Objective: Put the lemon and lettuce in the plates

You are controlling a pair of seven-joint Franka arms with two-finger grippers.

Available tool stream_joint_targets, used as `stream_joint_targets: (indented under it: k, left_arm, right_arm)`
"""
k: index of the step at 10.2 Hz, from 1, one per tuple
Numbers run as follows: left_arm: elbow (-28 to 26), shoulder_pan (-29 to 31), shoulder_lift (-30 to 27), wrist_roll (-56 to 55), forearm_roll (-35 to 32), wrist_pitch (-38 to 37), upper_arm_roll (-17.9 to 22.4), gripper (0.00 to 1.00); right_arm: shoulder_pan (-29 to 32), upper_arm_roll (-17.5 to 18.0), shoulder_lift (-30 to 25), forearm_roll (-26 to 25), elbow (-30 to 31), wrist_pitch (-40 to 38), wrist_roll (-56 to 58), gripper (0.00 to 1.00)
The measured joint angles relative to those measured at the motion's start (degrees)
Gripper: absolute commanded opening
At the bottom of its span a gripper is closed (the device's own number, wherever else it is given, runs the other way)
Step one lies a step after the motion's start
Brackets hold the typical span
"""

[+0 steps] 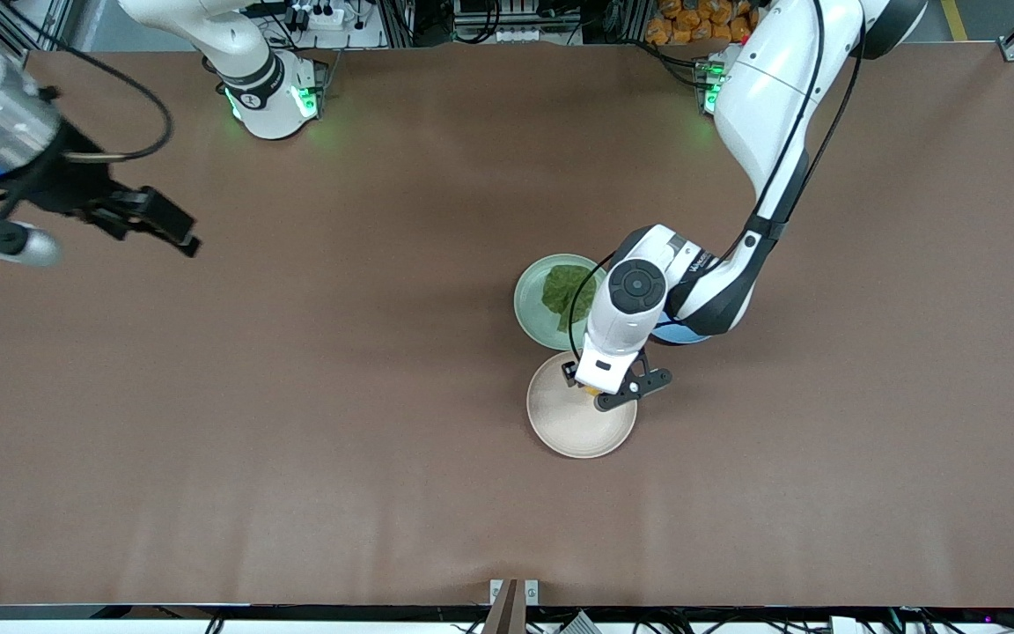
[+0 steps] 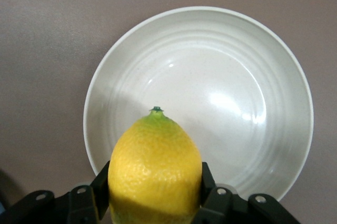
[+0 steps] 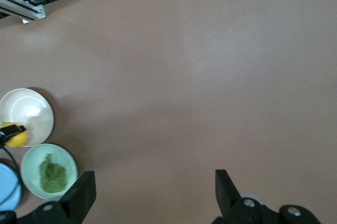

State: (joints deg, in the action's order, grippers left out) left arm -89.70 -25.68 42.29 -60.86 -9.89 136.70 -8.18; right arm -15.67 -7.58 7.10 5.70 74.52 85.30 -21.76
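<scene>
Lemon step in hand: left gripper (image 2: 155, 203) clamped on small oval yellow lemon (image 2: 155, 174), over round off-white beige plate (image 2: 253, 66), probably just above it. Crinkled dark-green lettuce leaf (image 1: 567, 289) already in pale mint-green plate (image 1: 529, 304). Right gripper (image 3: 152, 192) moving, jaws wide. Next: release.

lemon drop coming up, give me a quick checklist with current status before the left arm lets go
1. Lemon gripped between the left gripper fingers: ok.
2. Lemon is over the beige plate, not over bare table: ok.
3. Beige plate has nothing in it: ok.
4. Lettuce already lies in the mint green plate: ok.
5. Right gripper is moving, open, over the right arm's end of the table, away from the plates: ok.
6. Lemon low enough to release without rolling out: cannot tell.
</scene>
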Motion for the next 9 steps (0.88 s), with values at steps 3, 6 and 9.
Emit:
stream_joint_targets:
  k: [3,6,9]
  left_arm:
    - [1.2,0.3,-0.1,-0.1,-0.6,0.0,1.7,1.0]
    - [2.2,4.7,-0.8,-0.1,-1.1,0.0,2.7,1.0]
    - [2.3,12.1,-3.1,4.9,-1.6,-1.4,3.0,1.0]
  right_arm:
    - [7.5,0.1,-2.7,0.0,0.6,-3.8,13.7,1.0]
    - [12.4,0.3,-3.5,0.0,2.0,-5.9,23.2,1.0]
    - [13.2,0.3,-3.5,-0.6,2.3,-7.1,24.5,1.0]
